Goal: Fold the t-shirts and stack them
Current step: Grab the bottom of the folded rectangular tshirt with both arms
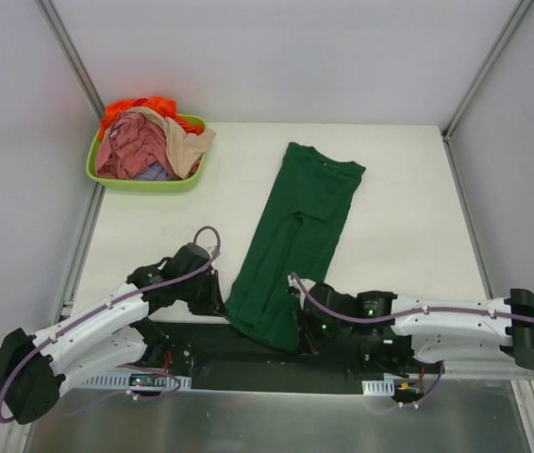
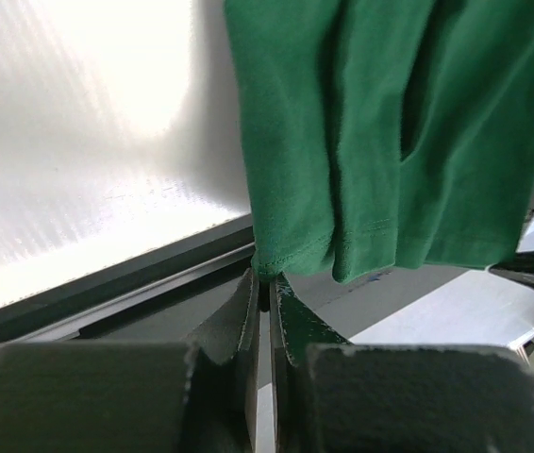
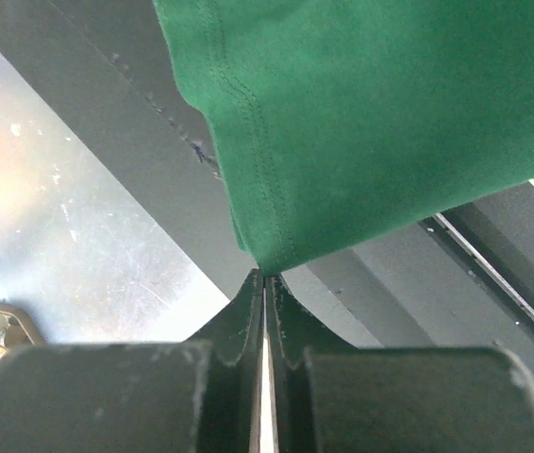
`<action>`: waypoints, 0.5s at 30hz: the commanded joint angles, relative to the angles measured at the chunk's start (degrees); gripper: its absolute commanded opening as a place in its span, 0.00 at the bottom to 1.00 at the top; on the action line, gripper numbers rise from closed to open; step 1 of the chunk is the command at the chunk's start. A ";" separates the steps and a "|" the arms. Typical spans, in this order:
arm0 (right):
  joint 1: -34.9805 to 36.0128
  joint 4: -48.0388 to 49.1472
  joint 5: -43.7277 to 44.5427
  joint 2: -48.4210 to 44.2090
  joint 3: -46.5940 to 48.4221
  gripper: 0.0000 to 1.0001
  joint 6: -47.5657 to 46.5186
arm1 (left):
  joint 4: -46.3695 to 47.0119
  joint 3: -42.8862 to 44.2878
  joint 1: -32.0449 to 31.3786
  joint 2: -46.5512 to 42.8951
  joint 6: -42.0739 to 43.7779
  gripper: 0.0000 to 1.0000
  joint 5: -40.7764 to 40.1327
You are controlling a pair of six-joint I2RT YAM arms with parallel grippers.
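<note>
Table [image 1: 390, 189]: white, walled on three sides.
Dark green t-shirt [image 1: 300, 226]: long narrow strip mid-table, hem at near edge.
Left gripper [image 2: 265, 283]: jaws closed, pinching left hem corner.
Right gripper [image 3: 265, 276]: jaws closed, pinching right hem corner.
Lime tub [image 1: 144, 181]: far left, heaped with other t-shirts [image 1: 149, 142].

The left arm [image 1: 107, 326] is bending at the elbow and reaching inward to the dark green t-shirt [image 1: 295, 236]. The left gripper [image 1: 220, 302] is pinching the left corner of the shirt's bottom hem, jaws pressed together on the cloth. The right arm [image 1: 446, 326] is stretching low and leftward toward the same shirt, and the right gripper [image 1: 303, 338] is clamping the hem's right corner, with only a sliver of gap between its closed fingers.
</note>
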 commanded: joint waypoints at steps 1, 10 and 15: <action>-0.04 0.02 -2.82 3.74 1.12 0.00 -1.56 | -2.59 -2.04 -0.58 2.98 0.86 0.00 1.52; -1.35 0.02 -1.42 6.82 2.35 0.00 -3.41 | -2.15 0.32 -0.58 3.07 0.94 0.00 -0.50; -6.61 -2.26 0.77 1.21 2.44 0.00 -5.60 | -1.10 3.48 -0.49 3.95 2.00 0.00 -2.07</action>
